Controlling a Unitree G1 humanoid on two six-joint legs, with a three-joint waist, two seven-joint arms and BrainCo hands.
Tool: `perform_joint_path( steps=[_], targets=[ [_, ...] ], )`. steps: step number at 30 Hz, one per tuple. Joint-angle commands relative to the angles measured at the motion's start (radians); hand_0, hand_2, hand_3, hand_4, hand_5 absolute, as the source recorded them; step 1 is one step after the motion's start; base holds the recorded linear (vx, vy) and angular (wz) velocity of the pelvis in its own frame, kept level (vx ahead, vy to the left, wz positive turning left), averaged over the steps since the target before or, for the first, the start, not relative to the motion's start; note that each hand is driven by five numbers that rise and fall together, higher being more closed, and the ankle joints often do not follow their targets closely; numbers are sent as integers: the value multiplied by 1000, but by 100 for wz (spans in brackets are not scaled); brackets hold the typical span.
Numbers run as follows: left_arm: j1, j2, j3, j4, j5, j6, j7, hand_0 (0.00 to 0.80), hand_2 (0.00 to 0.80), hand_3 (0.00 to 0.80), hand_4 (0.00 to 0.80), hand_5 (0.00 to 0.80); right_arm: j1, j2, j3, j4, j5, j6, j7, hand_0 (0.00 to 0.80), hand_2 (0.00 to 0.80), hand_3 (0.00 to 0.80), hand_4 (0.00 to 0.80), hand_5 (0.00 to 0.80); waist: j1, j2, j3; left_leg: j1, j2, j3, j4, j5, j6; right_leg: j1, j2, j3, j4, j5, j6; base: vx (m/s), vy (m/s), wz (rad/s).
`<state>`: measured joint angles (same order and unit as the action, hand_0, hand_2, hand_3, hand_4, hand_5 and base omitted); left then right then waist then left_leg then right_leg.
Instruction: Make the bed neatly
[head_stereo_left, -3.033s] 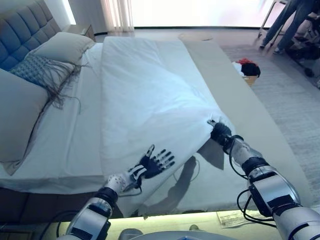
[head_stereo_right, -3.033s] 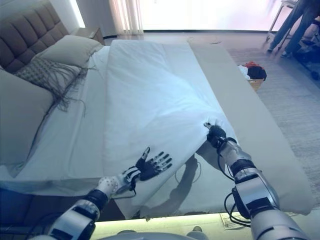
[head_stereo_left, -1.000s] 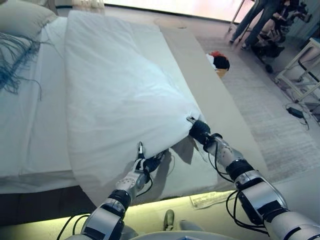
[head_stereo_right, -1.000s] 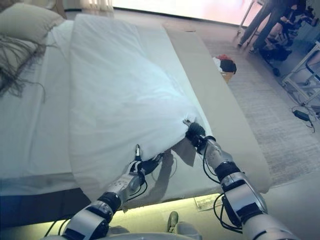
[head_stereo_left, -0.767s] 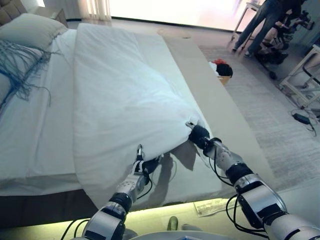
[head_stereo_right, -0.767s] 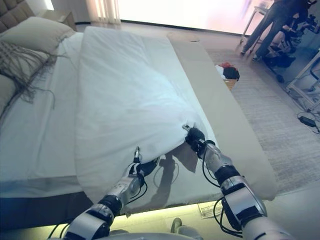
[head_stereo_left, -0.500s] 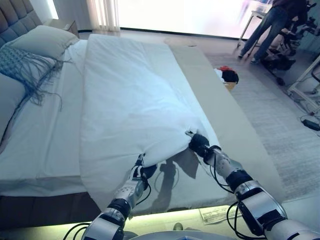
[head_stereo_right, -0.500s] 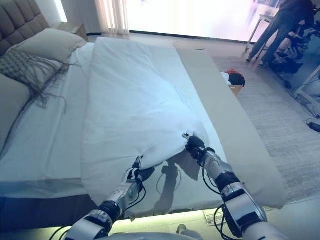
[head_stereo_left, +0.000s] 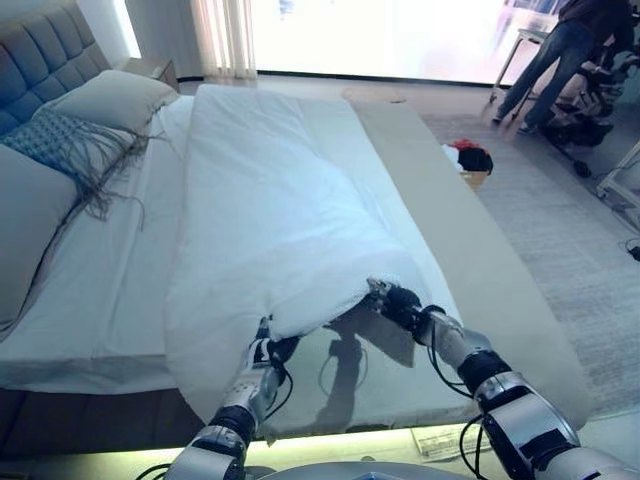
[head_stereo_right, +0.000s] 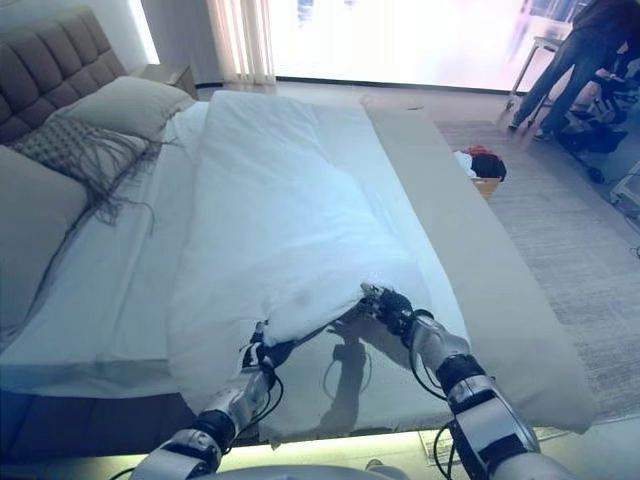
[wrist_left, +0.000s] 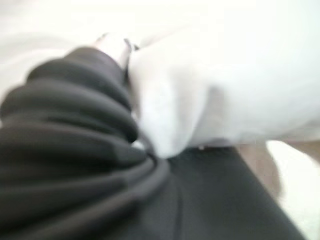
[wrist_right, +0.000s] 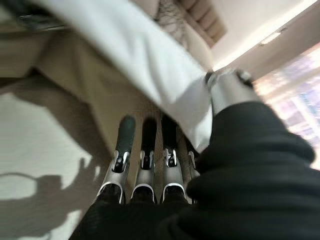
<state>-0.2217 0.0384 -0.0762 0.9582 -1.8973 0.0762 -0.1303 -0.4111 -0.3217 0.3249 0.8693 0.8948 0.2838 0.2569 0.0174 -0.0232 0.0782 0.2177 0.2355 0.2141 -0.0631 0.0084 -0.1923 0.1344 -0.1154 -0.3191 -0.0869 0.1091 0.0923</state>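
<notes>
now: both hands at the duvet's near side edge

the white duvet (head_stereo_left: 270, 210) lies folded lengthwise down the middle of the bed (head_stereo_left: 480, 270), its near edge lifted. the left hand (head_stereo_left: 262, 352) sits at about 7 o'clock of that edge; cloth bunches against it, but i cannot tell how its fingers lie. the right hand (head_stereo_left: 400, 300), at 5 o'clock, pinches the corner between thumb and straight fingers (wrist_right: 145, 145). judging by this, the spreading step is in hand; next it calls for drawing the edge toward 6 o'clock, over the bare near side.
</notes>
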Motion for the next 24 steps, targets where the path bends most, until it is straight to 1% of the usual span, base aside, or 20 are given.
perform_joint_path(
  steps=[1,4,5,6,7,11,14,16,17,19,20,24],
  targets=[
    [-40,102,69,23,48,-30,-72,800,800,800,800,800,29,-45,-76,39,-31,10,70,0,0,0,0,0,37,-31,-17,-25,-16,-27,-21,39,25,49,-96,-35,35,-57,85,-90,92,2],
    [-21,132,129,48,84,-19,-114,800,800,800,800,800,139,-23,-98,132,-93,28,152,0,0,0,0,0,34,-20,-23,-30,-27,-32,-22,39,35,46,-101,-33,38,-58,85,-74,72,3],
    [-18,136,138,56,93,-17,-124,800,800,800,800,800,154,-18,-102,159,-111,19,172,0,0,0,0,0,33,-19,-23,-31,-29,-32,-22,39,37,45,-102,-32,40,-59,85,-59,62,4],
    [-14,146,159,80,111,-12,-147,800,800,800,800,800,181,-9,-117,219,-115,30,201,0,0,0,0,0,32,-14,-25,-32,-34,-33,-21,38,41,43,-104,-29,44,-61,84,-59,66,2],
    [-14,157,185,108,133,-1,-168,800,800,800,800,800,203,0,-134,274,-121,25,231,0,0,0,0,0,32,-10,-25,-33,-38,-34,-19,36,44,43,-105,-27,47,-63,83,-64,76,2],
    [-13,205,277,226,220,27,-244,800,800,800,800,800,250,19,-192,412,-158,64,260,0,0,0,0,0,27,2,-29,-29,-54,-34,-11,23,53,44,-110,-17,56,-74,81,-49,74,1],
    [2,249,332,294,271,49,-283,800,800,800,800,800,267,18,-238,466,-122,76,242,0,0,0,0,0,20,9,-34,-21,-64,-29,-8,13,59,49,-111,-8,52,-77,81,-37,79,-1],
    [19,275,358,323,297,57,-301,800,800,800,800,800,280,9,-269,483,-107,70,224,0,0,0,0,0,17,14,-40,-20,-71,-26,-7,9,63,51,-112,-4,46,-74,82,-43,94,-6],
    [31,307,386,344,314,73,-310,800,800,800,800,800,287,-11,-299,494,-107,68,217,0,0,0,0,0,14,17,-43,-18,-76,-21,-6,6,66,52,-113,-1,42,-73,83,-50,104,-8],
    [37,339,411,371,321,83,-323,800,800,800,800,800,290,-30,-322,502,-91,65,206,0,0,0,0,0,12,18,-46,-18,-81,-16,-3,3,68,52,-114,2,38,-70,85,-52,99,-9],
    [45,368,433,390,323,91,-332,800,800,800,800,800,290,-54,-350,508,-72,62,192,0,0,0,0,0,9,20,-46,-21,-86,-14,2,-1,70,51,-116,6,36,-68,86,-59,112,-8],
    [60,421,485,393,337,95,-319,800,800,800,800,800,292,-101,-408,515,-26,30,141,0,0,0,0,0,12,22,-41,-28,-101,-11,20,-18,80,45,-127,11,39,-64,92,-71,126,-8]
  ],
)
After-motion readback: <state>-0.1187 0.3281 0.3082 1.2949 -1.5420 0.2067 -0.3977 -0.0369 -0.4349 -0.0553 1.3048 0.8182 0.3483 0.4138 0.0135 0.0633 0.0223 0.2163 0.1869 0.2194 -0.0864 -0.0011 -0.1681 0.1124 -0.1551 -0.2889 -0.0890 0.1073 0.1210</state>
